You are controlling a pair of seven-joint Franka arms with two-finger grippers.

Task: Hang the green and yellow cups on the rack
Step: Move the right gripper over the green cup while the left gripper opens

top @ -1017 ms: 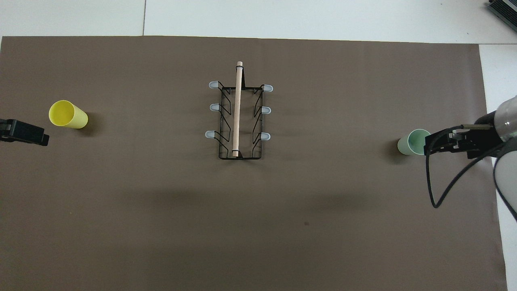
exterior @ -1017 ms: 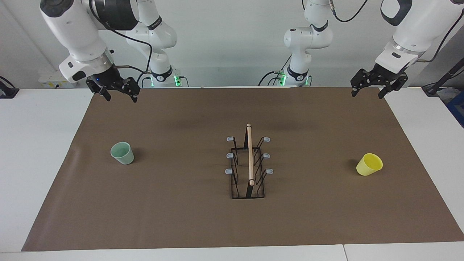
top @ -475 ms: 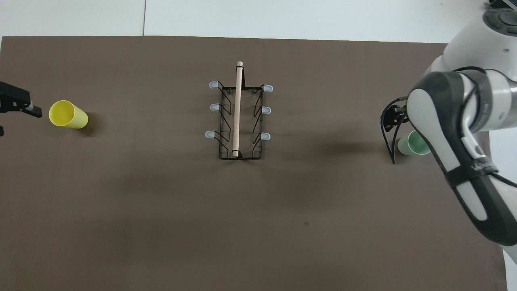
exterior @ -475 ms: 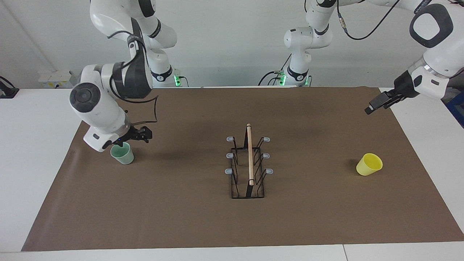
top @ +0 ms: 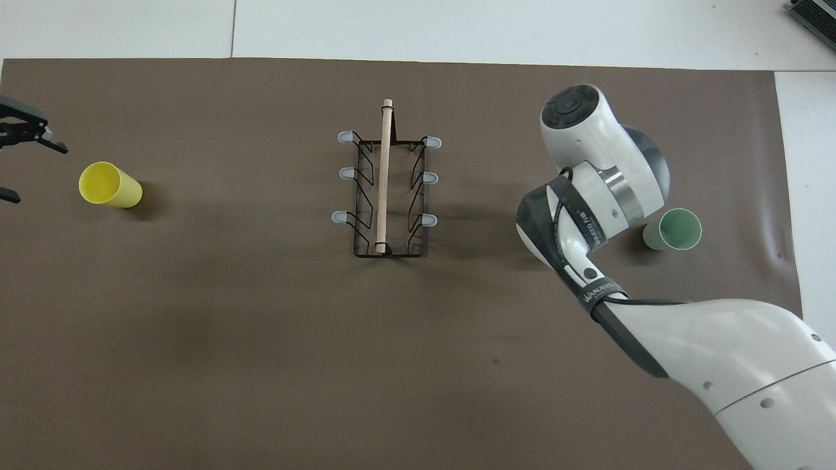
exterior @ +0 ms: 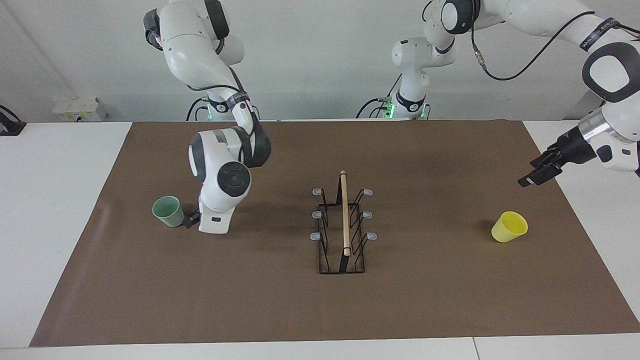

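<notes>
The right tool (exterior: 189,220) was down low at the counter (exterior: 65,210), right beside the pale mint green tapered plastic cup (exterior: 168,211), its fingers hidden by the wrist, so I couldn't tell if they touched, though the jaws stood wide. The left tool (exterior: 536,174) hung wide open over the brown mat near the bright yellow plastic cup (exterior: 509,227). The narrow black wire rack with the wooden rod (exterior: 344,215) stood mid-mat between both cups

Rack (exterior: 342,227) mid-table between 2 cups (exterior: 167,211), 1 toward each arm's end.
</notes>
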